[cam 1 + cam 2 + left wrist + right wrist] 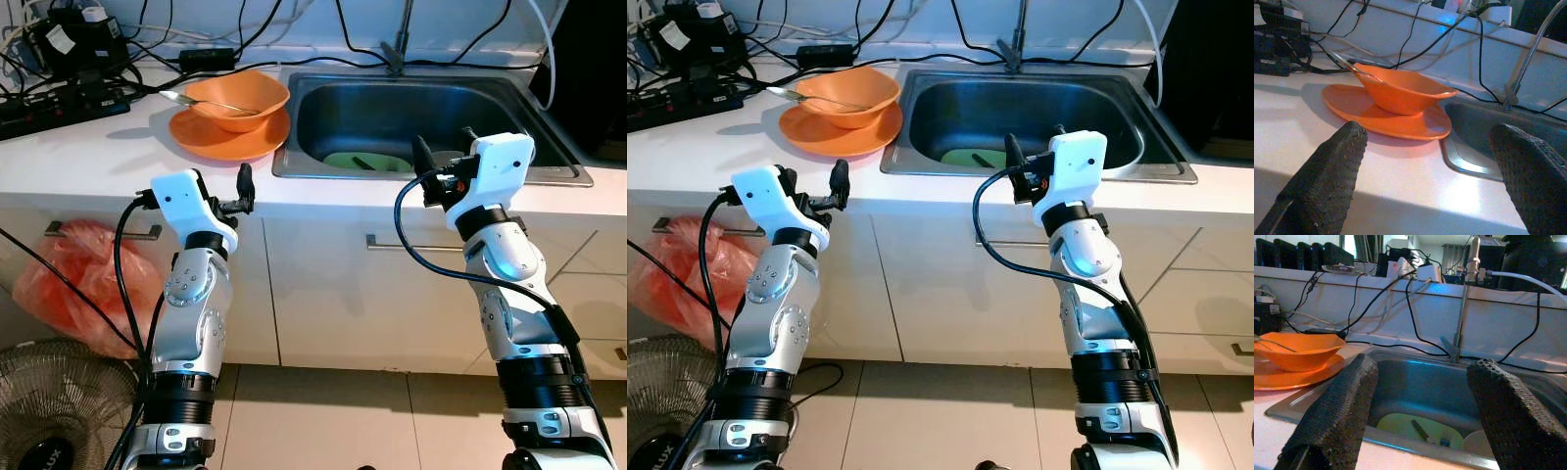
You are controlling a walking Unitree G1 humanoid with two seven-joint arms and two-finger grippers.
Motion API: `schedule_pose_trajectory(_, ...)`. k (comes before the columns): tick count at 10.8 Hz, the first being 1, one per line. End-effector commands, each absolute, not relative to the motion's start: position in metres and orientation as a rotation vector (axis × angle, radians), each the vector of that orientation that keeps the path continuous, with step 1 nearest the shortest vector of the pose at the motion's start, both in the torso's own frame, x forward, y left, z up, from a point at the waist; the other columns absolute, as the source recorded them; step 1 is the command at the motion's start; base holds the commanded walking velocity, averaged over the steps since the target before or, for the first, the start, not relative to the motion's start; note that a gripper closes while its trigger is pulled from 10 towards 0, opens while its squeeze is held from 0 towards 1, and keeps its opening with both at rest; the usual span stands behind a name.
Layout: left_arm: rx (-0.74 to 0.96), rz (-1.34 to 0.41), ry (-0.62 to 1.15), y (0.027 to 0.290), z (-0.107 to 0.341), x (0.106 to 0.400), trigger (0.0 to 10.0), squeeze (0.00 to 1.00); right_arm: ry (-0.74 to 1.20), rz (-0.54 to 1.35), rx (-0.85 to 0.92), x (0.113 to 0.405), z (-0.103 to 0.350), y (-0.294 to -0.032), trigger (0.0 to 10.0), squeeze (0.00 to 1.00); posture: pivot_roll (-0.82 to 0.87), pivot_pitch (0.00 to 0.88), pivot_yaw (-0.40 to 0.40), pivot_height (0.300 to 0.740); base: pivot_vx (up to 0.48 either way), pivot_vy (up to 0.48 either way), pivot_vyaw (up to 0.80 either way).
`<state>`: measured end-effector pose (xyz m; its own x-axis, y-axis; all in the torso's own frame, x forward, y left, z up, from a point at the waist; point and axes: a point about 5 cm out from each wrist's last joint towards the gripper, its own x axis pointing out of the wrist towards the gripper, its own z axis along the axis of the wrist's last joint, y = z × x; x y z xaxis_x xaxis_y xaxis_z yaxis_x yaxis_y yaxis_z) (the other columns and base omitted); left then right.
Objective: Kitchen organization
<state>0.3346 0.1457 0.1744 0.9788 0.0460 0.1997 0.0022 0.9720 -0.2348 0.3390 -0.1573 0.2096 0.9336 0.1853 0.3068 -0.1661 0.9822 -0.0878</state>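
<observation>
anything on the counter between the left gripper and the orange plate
No, that stretch is bare white counter. The left wrist view shows the open left gripper facing the orange plate with nothing between.

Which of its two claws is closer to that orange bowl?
The left. The left gripper is at the counter edge just in front of the orange bowl, open. The right gripper is further off, at the sink's front rim, open.

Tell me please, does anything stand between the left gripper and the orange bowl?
Nothing visible does: bare counter lies between the open left gripper and the bowl, which sits on its plate.
</observation>
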Motion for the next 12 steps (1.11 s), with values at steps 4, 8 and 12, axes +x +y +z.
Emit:
schedule_pose_trajectory(4,-0.226,0.044,-0.307,0.151,0.196,0.331,10.0,0.00,-0.354,0.188,-0.061,0.339,0.218,-0.160,10.0,0.00,0.00,0.018,-0.003,0.740,0.309,0.306,0.00)
schedule_pose_trajectory(8,-0.209,0.039,-0.307,0.151,0.200,0.333,10.0,0.00,-0.356,0.179,-0.064,0.337,0.216,-0.161,10.0,0.00,0.00,0.028,0.009,0.740,0.341,0.334,0.00)
schedule_pose_trajectory(12,-0.218,0.001,-0.266,0.142,0.194,0.333,10.0,0.00,-0.361,0.148,-0.083,0.335,0.217,-0.164,10.0,0.00,0.00,0.042,0.006,0.740,0.474,0.000,0.00)
